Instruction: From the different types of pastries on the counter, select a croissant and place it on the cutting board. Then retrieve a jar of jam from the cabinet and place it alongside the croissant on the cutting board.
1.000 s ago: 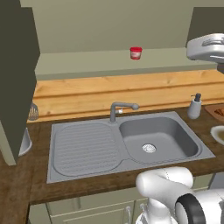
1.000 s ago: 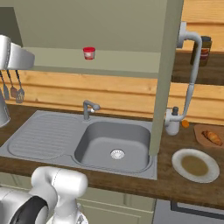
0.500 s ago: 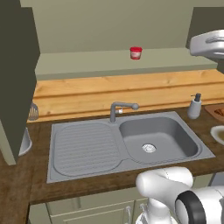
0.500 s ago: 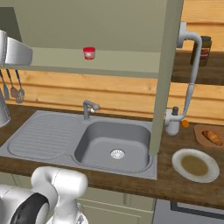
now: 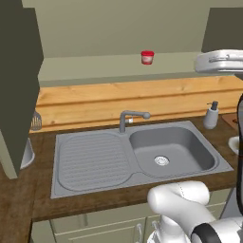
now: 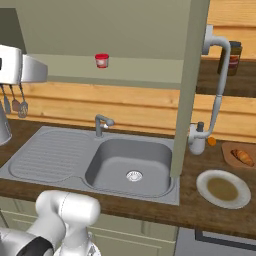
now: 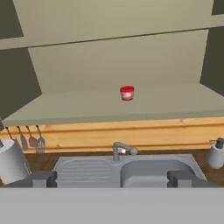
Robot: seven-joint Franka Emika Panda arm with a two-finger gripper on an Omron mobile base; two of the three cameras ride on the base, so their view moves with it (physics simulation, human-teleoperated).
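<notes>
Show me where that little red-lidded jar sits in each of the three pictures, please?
Left base view: the jar of jam stands on the open cabinet's shelf, upper middle, right of centre.
Right base view: the jar is upper left of centre, on the same shelf.
Hand view: the jar is near the centre, slightly above the middle.
Shared landmark: the faucet stands below the jar in all three.

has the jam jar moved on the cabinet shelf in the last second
No. The jar of jam sits at the same spot on the cabinet shelf, above and just right of the faucet.
</notes>
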